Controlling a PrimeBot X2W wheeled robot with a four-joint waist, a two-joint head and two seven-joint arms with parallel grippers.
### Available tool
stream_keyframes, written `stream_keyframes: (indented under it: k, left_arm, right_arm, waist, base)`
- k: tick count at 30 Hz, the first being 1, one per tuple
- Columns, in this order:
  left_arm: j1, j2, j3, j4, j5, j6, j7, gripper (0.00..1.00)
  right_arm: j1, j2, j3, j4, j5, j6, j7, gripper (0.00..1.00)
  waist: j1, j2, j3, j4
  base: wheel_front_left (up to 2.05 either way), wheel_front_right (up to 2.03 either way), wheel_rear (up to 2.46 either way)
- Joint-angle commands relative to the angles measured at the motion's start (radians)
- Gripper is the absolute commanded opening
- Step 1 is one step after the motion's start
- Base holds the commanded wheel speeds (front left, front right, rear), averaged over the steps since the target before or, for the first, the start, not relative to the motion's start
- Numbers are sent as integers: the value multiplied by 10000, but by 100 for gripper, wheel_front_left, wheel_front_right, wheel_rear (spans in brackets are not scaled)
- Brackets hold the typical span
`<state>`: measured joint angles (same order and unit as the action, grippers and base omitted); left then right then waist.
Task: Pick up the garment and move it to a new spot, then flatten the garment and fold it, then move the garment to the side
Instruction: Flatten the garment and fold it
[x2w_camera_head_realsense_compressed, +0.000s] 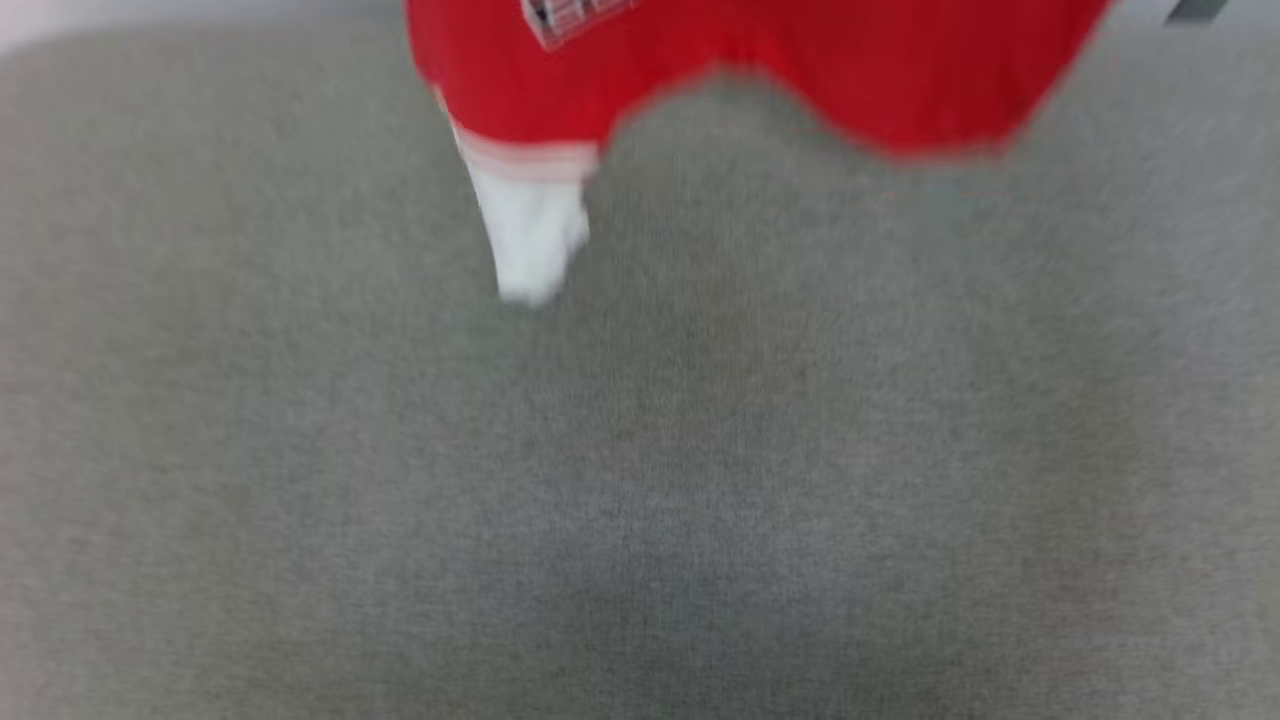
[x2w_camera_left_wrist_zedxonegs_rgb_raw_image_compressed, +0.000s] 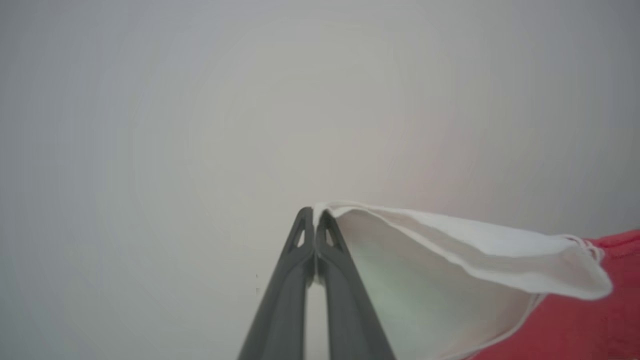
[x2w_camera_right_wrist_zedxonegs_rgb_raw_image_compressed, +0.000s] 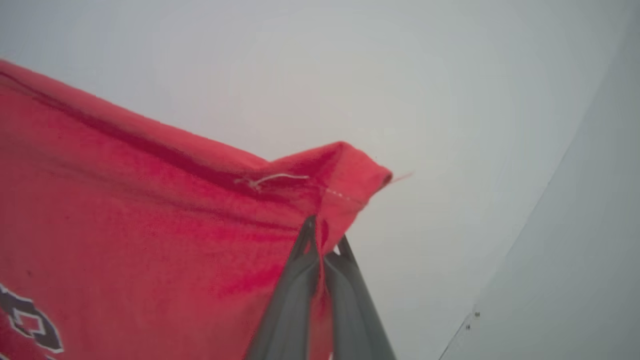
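Operator, you are holding the garment (x2w_camera_head_realsense_compressed: 800, 70) up at two points, probably so it can hang open for spreading. It is hanging at the top of the head view, above the grey surface (x2w_camera_head_realsense_compressed: 640, 480). Your left gripper (x2w_camera_left_wrist_zedxonegs_rgb_raw_image_compressed: 314, 216) is pinching the white sleeve (x2w_camera_left_wrist_zedxonegs_rgb_raw_image_compressed: 450, 240), and your right gripper (x2w_camera_right_wrist_zedxonegs_rgb_raw_image_compressed: 324, 239) is clamping a red hem corner. The red body is sagging between them, with striped trim and black lettering partly showing.

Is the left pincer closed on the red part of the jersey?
No, the left pincer pinches the white sleeve of the jersey, not its red body.
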<state>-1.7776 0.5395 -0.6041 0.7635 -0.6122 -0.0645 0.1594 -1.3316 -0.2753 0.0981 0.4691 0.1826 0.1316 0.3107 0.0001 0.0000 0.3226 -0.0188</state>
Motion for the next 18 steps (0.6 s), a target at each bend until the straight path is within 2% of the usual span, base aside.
stream_keyframes:
  k: [1,5,7,9,13,18]
  left_arm:
    - [-174,5,57,61,46,42,-144,0]
    - [-1117,-294,266,719,384,135,-2095,0]
    - [-1385,-422,361,991,455,69,-3119,0]
    - [-1226,-532,258,1394,456,-157,-3552,0]
    - [-506,-538,-100,2193,227,-501,-3462,0]
    - [1148,-441,-725,2800,-144,-634,-2760,0]
  right_arm:
    - [-162,30,-32,58,-148,-19,-138,0]
    - [-811,178,-192,764,-1151,-19,-2017,0]
    - [-1029,161,-167,1099,-1622,-19,-2761,0]
    - [-949,186,-58,1589,-1851,-17,-3182,0]
    - [-507,173,327,2678,-1679,-19,-3142,0]
    - [489,-44,1250,3629,-796,-20,-2733,0]
  waist:
    - [-1,0,1425,-39]
    - [-1,0,2019,24]
    - [-1,0,2207,109]
    - [-1,0,2254,204]
    - [-1,0,2092,362]
    - [-1,0,1635,505]
  base:
    - [0,0,0]
    - [0,0,0]
    - [0,0,0]
    - [0,0,0]
    - [0,0,0]
    - [0,0,0]
